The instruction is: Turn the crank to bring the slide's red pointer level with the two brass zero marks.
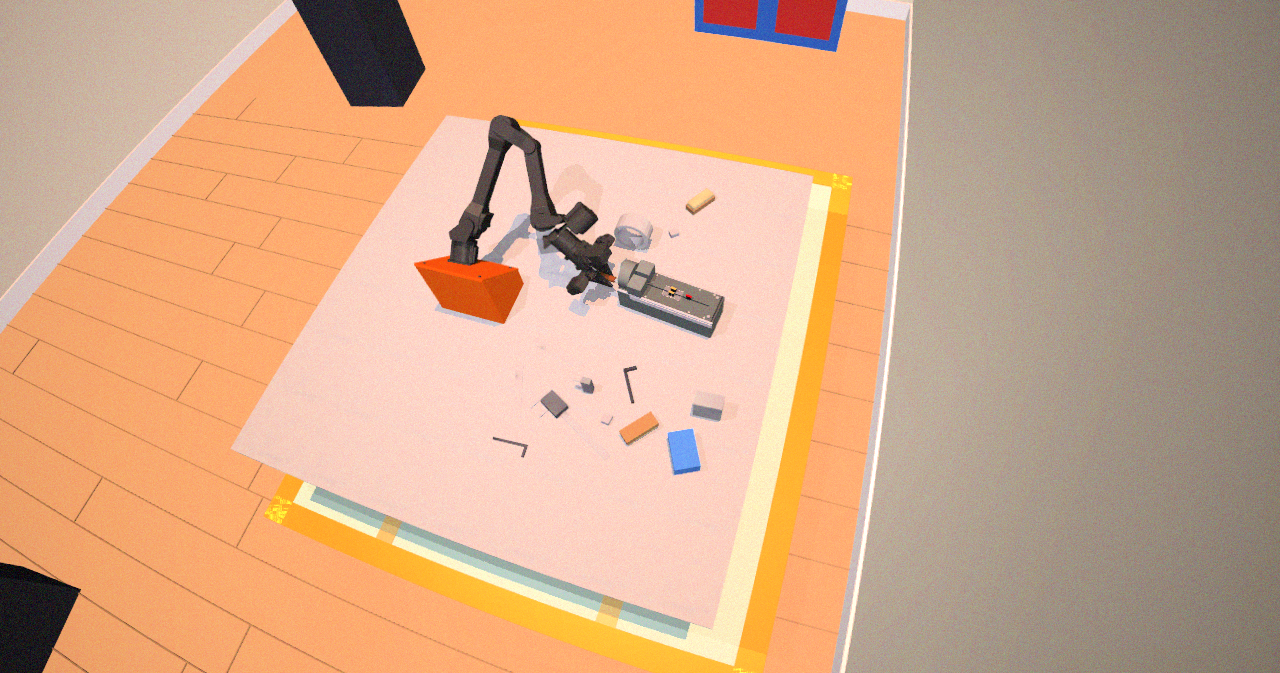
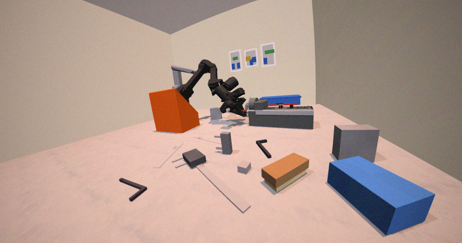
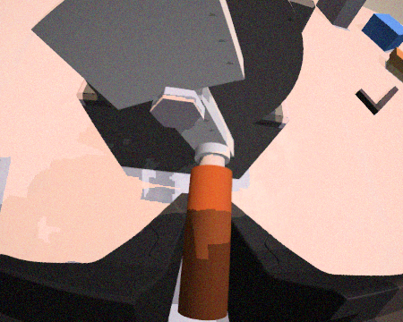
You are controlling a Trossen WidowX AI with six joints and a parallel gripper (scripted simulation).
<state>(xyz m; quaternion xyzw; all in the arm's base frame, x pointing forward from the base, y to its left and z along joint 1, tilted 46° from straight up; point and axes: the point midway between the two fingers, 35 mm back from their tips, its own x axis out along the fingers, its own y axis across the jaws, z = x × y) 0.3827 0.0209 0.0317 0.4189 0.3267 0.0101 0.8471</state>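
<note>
The machine (image 1: 666,313) (image 2: 280,121) is a long dark grey box with a rounded housing at its crank end. Its red pointer (image 1: 688,296) sits in the slot on top, off the brass zero marks (image 1: 672,291) (image 2: 280,106), on the side away from the crank. The pointer and marks are outside the wrist view. The crank's orange-brown handle (image 3: 210,188) sticks out toward me from a light grey arm (image 3: 217,125). My gripper (image 1: 614,282) (image 2: 245,113) (image 3: 203,203) is shut on the handle, a finger on each side.
A pale ring (image 1: 632,231) and a yellow block (image 1: 700,201) lie beyond the machine. On the near side are hex keys (image 1: 630,384) (image 2: 264,148), an orange-brown block (image 1: 639,428) (image 2: 286,168), a blue block (image 1: 683,451) (image 2: 374,190) and a grey block (image 1: 707,407) (image 2: 357,143).
</note>
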